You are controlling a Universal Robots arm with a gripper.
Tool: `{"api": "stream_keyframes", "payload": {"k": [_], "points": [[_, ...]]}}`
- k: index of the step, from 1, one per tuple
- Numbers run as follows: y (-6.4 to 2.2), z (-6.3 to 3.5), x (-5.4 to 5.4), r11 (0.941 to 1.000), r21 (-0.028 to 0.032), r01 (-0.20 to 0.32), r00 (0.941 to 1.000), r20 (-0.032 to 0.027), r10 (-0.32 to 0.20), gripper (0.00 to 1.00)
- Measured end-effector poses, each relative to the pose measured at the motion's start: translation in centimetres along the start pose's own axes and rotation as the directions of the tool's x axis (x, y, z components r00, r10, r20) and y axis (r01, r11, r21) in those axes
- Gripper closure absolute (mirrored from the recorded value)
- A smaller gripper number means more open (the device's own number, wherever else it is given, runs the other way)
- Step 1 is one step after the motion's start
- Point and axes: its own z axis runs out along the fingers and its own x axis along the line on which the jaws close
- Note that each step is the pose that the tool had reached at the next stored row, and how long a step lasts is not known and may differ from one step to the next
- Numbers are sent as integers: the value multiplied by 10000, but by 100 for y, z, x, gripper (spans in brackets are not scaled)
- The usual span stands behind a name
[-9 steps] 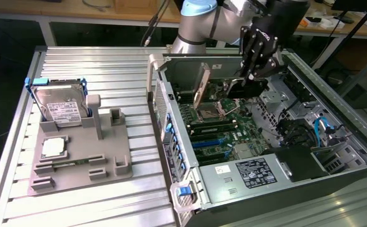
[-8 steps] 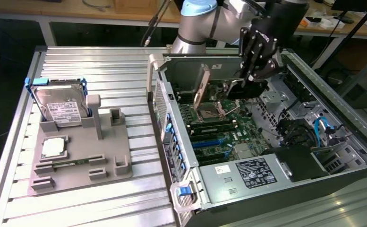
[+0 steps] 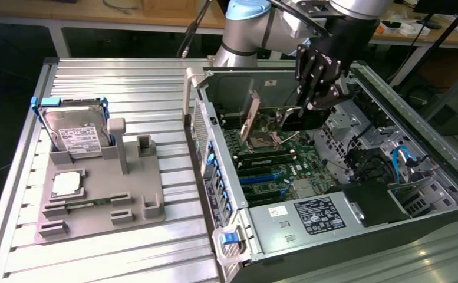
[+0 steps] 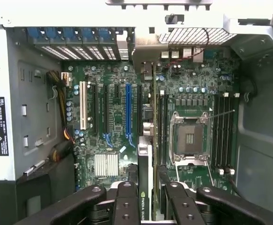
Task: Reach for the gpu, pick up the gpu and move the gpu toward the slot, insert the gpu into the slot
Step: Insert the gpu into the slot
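My gripper (image 4: pixel 148 208) is shut on the gpu (image 4: pixel 144 154), which I see edge-on between the black fingers (image 4: pixel 125 204), a green logo label on its top edge. The card runs across the motherboard (image 4: pixel 193 101) to the rear bracket opening. It stands over the black slot (image 4: pixel 139 105), beside the blue slot (image 4: pixel 128 110). I cannot tell whether its edge touches the slot. In the exterior view the gripper (image 3: pixel 317 105) reaches down into the open computer case (image 3: pixel 417 153) and holds the gpu (image 3: pixel 254 115) upright, with its tan face toward the exterior view's left.
A white slot (image 4: pixel 83 105), memory slots (image 4: pixel 223 131) and an empty processor socket (image 4: pixel 189 138) lie around the card. Outside the case a grey fixture (image 3: pixel 138 203) carries a hard drive (image 3: pixel 75 132) and a square processor chip (image 3: pixel 68 183). The power supply (image 3: pixel 311 215) fills the case's near corner.
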Motion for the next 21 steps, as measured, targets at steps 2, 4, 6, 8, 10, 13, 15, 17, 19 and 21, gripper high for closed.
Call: {"api": "stream_keyframes", "payload": {"k": [2,4,6,8,10,13,15,17,19,21], "points": [[1,36,6,10000,-4,0,10000,0,0,73],[1,73,15,10000,-9,1,10000,0,-1,73],[10,113,47,10000,-12,0,10000,-3,0,73],[32,123,86,10000,-10,0,10000,5,0,73],[59,130,124,10000,-4,-1,10000,21,1,73],[101,151,172,10000,2,-1,10000,26,1,73],[120,172,198,10000,2,0,10000,26,0,73],[136,195,220,10000,3,0,10000,28,0,73],[153,222,246,10000,2,0,10000,26,0,73],[169,255,272,10000,1,0,10000,25,0,73]]}}
